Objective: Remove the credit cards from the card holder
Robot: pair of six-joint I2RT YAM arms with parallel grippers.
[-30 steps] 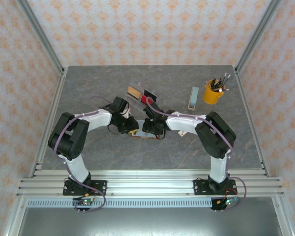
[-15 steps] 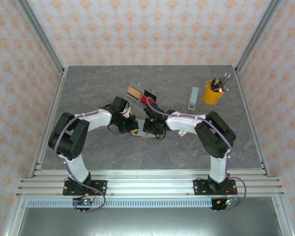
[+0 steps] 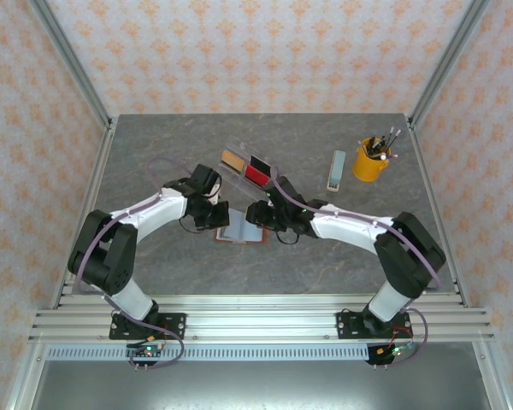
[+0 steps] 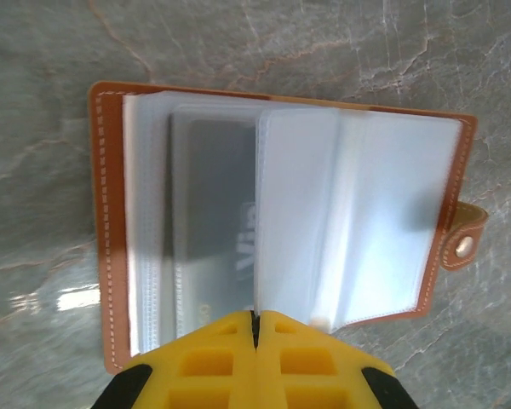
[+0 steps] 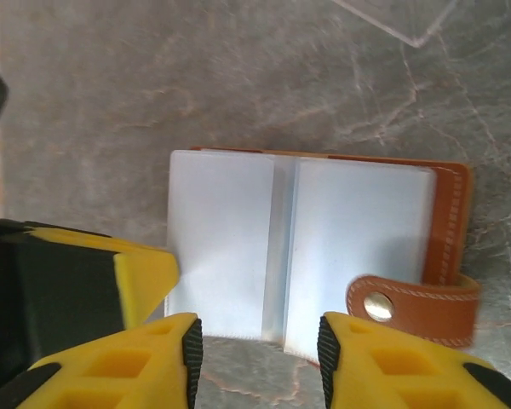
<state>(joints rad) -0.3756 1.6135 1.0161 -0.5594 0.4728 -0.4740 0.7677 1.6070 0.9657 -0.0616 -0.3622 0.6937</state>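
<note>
The brown leather card holder (image 3: 241,229) lies open on the table between both grippers. In the left wrist view its clear sleeves (image 4: 349,221) fan up, and a grey credit card (image 4: 209,221) sits in one pocket. My left gripper (image 4: 256,319) is shut on the edge of one sleeve page. My right gripper (image 5: 257,358) is open, its fingers at the holder's near edge (image 5: 324,239) with nothing between them. A tan card (image 3: 232,160), a red card (image 3: 256,174) and a black card (image 3: 261,161) lie in the clear acrylic tray (image 3: 239,147).
The holder's snap strap (image 5: 409,307) sticks out on its right side. A yellow cup of pens (image 3: 372,159) and a pale flat box (image 3: 337,170) stand at the back right. The left gripper's yellow finger (image 5: 145,273) shows beside my right one.
The left gripper closed on the sleeve page. The right gripper opened and drew back, its elbow swinging right, so the open holder now shows between the arms.
</note>
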